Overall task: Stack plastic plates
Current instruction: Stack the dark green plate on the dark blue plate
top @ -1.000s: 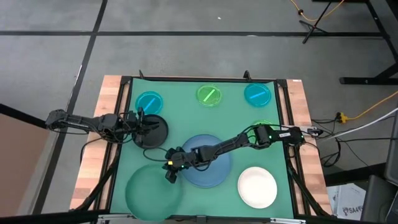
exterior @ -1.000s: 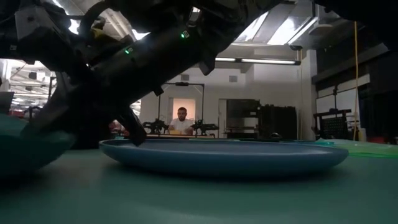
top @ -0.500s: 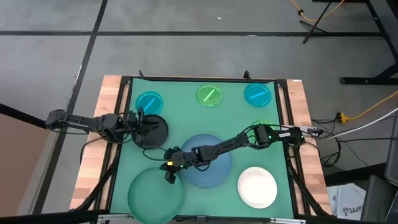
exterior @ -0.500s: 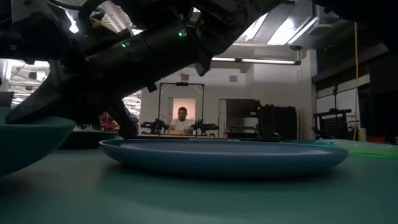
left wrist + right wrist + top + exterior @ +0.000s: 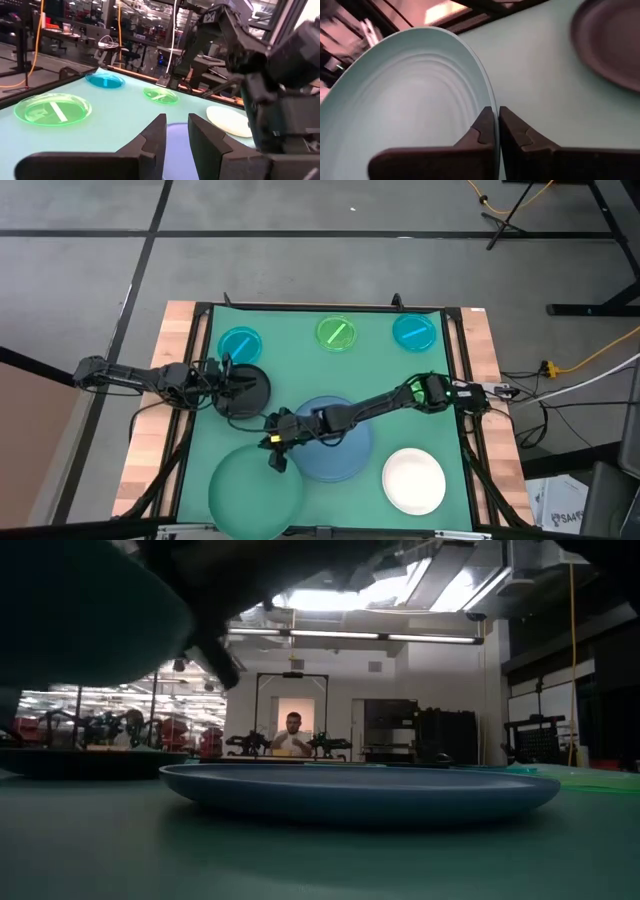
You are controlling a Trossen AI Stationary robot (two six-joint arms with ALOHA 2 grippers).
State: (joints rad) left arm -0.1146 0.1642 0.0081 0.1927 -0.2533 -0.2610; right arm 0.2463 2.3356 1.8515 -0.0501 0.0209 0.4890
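Observation:
The large dark-green plate (image 5: 250,495) sits at the near edge of the table and shows pale in the right wrist view (image 5: 410,100). My right gripper (image 5: 277,452) reaches across the blue plate (image 5: 335,455) and is shut on the green plate's rim. In the low view the green plate (image 5: 80,610) hangs high and tilted above the table, while the blue plate (image 5: 360,790) lies flat on the mat. My left gripper (image 5: 226,380) is over the left side of the black plate (image 5: 252,388), its fingers a narrow gap apart (image 5: 176,125). Whether it touches that plate cannot be told. My right gripper (image 5: 496,111) pinches the dark-green plate's rim (image 5: 490,102) on its far-right side, one finger over the inner face and one under it. The fingers come slanting down from the far right. The plate is tilted, and the part seen in the low view is clear of the table.
A white plate (image 5: 414,480) lies near the right corner. Two small cyan plates (image 5: 240,343) (image 5: 413,332) and a lime-green one (image 5: 337,333) line the far edge. Wooden table borders run along both sides. A person sits far off in the room (image 5: 292,735).
My right gripper has risen, keeping its hold on the dark-green plate. The plate's gripped side has come up off the mat, from table level to high in the low view, and the plate has tipped and shifted slightly toward the table's right.

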